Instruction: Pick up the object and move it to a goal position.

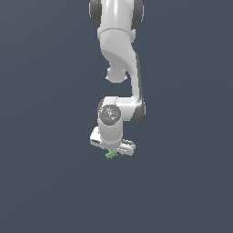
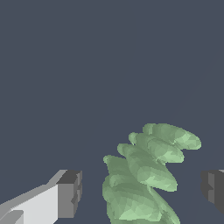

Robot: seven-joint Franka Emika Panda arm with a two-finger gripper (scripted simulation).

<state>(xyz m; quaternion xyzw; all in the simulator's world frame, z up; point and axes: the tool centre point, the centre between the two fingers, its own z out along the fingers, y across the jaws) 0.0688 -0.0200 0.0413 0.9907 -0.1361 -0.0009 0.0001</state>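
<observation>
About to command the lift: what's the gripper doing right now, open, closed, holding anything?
Gripper: open, fingers on either side of the green lump with gaps showing, holding nothing.

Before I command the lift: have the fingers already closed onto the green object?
No. In the wrist view, both fingers stand apart from the green object, with gaps either side.

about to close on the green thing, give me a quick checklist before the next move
1. Gripper open: ok, both pads stand apart with gaps to the object.
2. Green ridged object between the fingertips: ok in the wrist view.
3. Object centred: ok, it sits about midway between the pads.
4. Gripper low enough: cannot tell; the exterior view shows the object just under the gripper.
5. Goal position visible: not ok, no marker in either view.
</observation>
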